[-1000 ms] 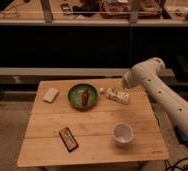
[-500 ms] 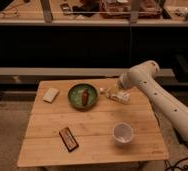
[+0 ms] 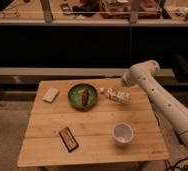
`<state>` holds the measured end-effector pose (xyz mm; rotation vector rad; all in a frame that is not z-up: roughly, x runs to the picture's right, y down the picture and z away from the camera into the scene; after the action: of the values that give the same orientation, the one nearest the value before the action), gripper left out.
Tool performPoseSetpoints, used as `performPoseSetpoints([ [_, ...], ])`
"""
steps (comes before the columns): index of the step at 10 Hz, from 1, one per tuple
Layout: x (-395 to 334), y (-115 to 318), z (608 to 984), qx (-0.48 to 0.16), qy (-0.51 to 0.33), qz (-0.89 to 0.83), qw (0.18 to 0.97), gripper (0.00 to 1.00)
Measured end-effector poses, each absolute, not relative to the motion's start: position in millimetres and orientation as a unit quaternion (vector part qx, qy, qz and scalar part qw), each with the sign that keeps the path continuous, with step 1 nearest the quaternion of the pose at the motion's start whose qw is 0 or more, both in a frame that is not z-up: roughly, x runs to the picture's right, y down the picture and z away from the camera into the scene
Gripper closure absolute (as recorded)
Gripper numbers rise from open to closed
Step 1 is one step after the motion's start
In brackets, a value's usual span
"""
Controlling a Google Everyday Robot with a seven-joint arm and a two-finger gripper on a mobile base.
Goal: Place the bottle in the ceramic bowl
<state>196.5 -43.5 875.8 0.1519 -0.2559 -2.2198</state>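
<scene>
One bottle (image 3: 112, 94) lies on its side on the wooden table (image 3: 102, 120), directly under the gripper (image 3: 123, 90), with its pale cap pointing away from the gripper toward the ceramic bowl (image 3: 73, 90). It is not yet in the bowl.

Change over the last second: the white arm's end has swung in and sunk toward the bottle. The bottle lies in much the same spot as before, not lifted. Reading: the approach is still under way, the grasp is yet to be made, and the carry to the bowl has not begun.

Gripper: well above the bottle's label end, not yet in contact. Clenched or released, cannot tell; it merges with the bottle and the arm's wrist here. No sign that it bears any weight.

Outward from the gripper:
- Green bowl just past the bottle's cap end, near but apart; a reddish-brown item already lies inside.
- Flat white block (image 3: 50, 94) beyond the bowl, farthest from the gripper along that line.
- White cup (image 3: 122, 133) well apart, toward the camera.
- Dark rectangular packet (image 3: 68, 138) farther still, near the table's front edge.
</scene>
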Motion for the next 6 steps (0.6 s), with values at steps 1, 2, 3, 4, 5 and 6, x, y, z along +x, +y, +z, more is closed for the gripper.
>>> performPoseSetpoints([
  [1, 196.9, -43.0, 884.8, 0.071, -0.107, -0.89, 0.437, 0.25],
  [2, 195.6, -39.9, 892.3, 0.079, -0.112, -0.889, 0.437, 0.25],
  [3, 196.0, -36.8, 898.0, 0.083, -0.116, -0.889, 0.435, 0.25],
  [4, 199.5, -31.2, 905.4, 0.08, -0.119, -0.892, 0.429, 0.25],
  [5, 204.5, -24.0, 913.3, 0.074, -0.122, -0.897, 0.419, 0.25],
  [6, 207.4, -20.4, 917.2, 0.072, -0.124, -0.899, 0.413, 0.25],
])
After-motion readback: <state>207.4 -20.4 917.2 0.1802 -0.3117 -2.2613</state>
